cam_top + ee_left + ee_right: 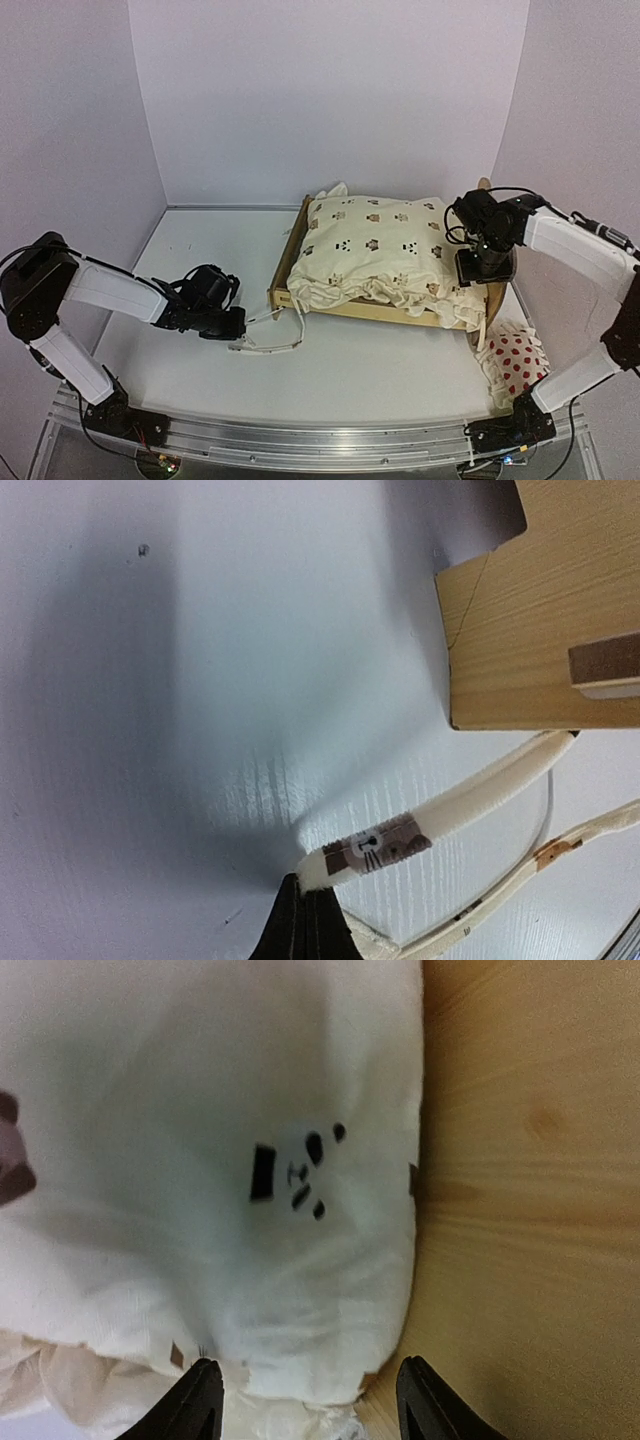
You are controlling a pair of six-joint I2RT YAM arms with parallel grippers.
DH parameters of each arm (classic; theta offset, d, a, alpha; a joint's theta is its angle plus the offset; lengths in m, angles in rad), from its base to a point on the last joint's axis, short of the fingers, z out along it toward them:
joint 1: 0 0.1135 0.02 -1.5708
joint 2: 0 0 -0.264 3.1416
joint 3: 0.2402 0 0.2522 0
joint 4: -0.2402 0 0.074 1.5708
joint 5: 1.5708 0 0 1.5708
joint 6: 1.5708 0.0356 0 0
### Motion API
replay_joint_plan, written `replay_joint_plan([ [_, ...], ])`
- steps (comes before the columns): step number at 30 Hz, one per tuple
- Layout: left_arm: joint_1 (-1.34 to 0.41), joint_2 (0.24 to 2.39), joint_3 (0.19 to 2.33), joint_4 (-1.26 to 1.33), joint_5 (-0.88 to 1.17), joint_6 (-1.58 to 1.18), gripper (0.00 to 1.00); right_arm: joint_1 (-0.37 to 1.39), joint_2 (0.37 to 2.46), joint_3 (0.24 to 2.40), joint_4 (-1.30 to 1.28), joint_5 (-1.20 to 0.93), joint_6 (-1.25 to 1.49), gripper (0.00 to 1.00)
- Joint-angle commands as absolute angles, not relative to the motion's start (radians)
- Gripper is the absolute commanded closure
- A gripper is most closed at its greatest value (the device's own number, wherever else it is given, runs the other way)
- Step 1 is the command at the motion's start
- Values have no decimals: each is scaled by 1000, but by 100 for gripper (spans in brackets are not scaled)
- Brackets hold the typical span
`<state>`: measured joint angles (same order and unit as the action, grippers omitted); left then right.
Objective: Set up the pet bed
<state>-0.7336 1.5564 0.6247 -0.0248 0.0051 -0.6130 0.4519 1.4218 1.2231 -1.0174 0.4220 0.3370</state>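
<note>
Plywood pet bed (284, 268) is standing on the white table (200, 250), with a cream cushion (375, 240) lying in it. Just off the bed's left end, the left gripper (238, 326) is pinching the cushion's tie (450, 815) between closed fingers. At the bed's right end, the right gripper (315, 1400) is hovering, jaws spread astride the cushion's edge. A dotted pillow (520, 360) is lying beside that end.
</note>
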Motion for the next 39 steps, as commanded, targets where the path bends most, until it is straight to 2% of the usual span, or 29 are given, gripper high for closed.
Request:
replay_joint_plan([
  [1,-762,1571,632,-16,32,-660,100,433,1497,1290,-976,297,273,40],
  [9,-764,1507,643,-69,77,-638,100,462,1434,1313,-955,20,310,39],
  [18,-765,1423,745,-243,217,-551,100,718,1415,1243,-781,-136,343,38],
  [27,-766,1404,791,-269,410,-565,100,819,1523,1224,-607,-142,326,39],
  [39,-776,1453,650,-86,521,-711,100,820,1581,1227,-497,-240,294,39],
])
